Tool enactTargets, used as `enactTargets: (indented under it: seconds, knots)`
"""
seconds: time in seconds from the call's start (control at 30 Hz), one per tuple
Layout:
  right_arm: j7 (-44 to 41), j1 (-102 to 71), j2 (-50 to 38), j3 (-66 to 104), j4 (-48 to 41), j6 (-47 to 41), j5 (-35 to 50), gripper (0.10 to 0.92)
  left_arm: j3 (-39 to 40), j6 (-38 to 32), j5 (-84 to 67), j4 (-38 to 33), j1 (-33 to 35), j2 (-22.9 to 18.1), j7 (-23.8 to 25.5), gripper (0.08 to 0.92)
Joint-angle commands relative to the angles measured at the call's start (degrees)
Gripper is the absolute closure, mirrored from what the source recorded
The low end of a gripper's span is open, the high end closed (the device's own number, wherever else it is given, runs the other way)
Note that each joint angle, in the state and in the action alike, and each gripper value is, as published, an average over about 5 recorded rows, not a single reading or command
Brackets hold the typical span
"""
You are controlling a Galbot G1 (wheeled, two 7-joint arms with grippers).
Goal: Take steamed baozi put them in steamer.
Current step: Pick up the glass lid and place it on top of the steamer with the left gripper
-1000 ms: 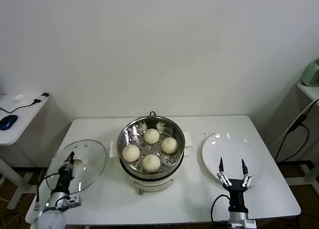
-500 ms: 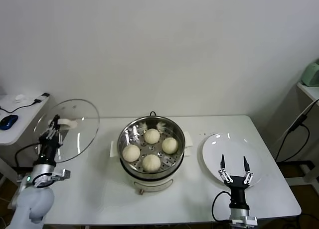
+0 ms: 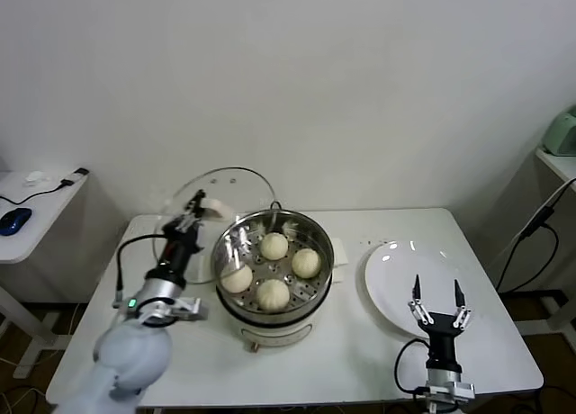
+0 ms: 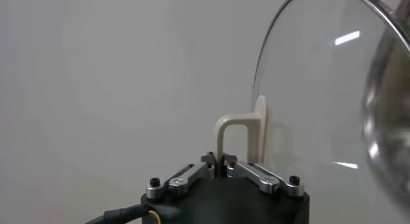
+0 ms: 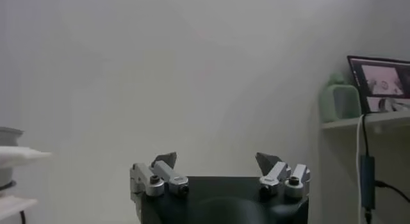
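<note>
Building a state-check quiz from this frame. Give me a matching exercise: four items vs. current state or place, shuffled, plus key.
Items:
1. glass lid
2. steamed baozi
3. white plate
4. right gripper

States:
A. open, holding nothing, above the plate's near edge
B. bare, to the right of the steamer
C. held upright by the left gripper, beside the steamer
D. four inside the steamer

Pairs: 1-C, 2-D, 3-B, 4-A

Four baozi (image 3: 273, 268) in steamer (image 3: 273, 292), plate (image 3: 400, 297) to its right
</note>
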Motion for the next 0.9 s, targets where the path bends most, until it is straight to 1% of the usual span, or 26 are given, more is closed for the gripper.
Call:
enactTargets:
  seconds: [0.03,0.17,0.33,0.6,0.9]
  knots:
    - [0.1,0.7,-0.2,1.2,-2.0,0.1,0.5,0.203,19.8,15.5,15.3,-2.2,-7.6,-2.8,16.3,0.859]
    - [0.0,0.6,-0.3,2.0,-2.1,0.1,1.0,0.203,20.9,17.0,17.3,1.5,-8.9,-5.2,16.8,0.859]
    - [-0.1,0.5,-0.6,2.5,-2.5,0.3,1.4,0.203,21.5,18.4,19.3,4.8,-9.1,-6.8,15.6,0.859]
    - [-0.3,0.3,-0.7,2.6,-3.4,0.4,1.5,0.203,23.0,20.3,21.4,7.3,-9.0,-8.7,12.5,0.859]
    - [-0.5,0.2,-0.7,2.3,-3.5,0.5,1.3,0.203,23.6,20.5,22.2,9.1,-9.3,-9.9,10.1,0.859]
